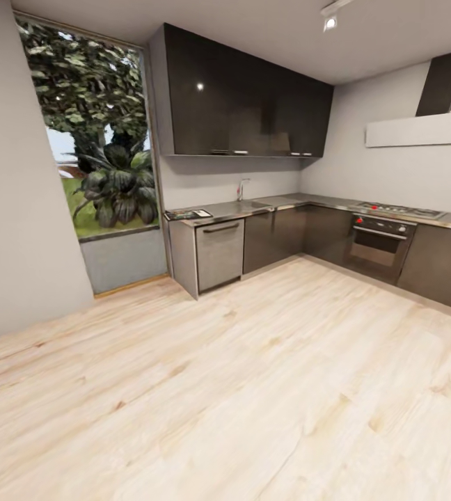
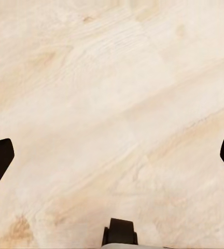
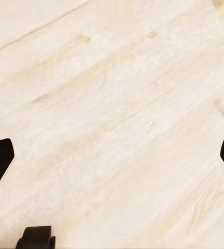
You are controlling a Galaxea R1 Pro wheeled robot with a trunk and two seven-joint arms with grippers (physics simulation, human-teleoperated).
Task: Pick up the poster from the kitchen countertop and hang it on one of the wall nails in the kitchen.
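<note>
Broad pale wood floor [image 1: 253, 390] lies between the camera and the kitchen countertop [image 1: 267, 204], where the poster [image 1: 187, 214] lies flat at its window-side end. Both the left gripper [image 2: 112, 155] and the right gripper [image 3: 112, 155] hang over bare boards, fingers spread wide (nothing between them).

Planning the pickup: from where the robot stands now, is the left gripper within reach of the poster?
Probably not. The poster lies on the far end of the kitchen countertop, across open wooden floor. The left gripper hangs open over floorboards.

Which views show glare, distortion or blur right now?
Head view: wide-angle bowing of walls, spotlight glare reflected on the glossy upper cabinets, and the poster on the kitchen countertop too small to read. Both wrist views: soft, evenly lit floor, no hard shadows.
</note>
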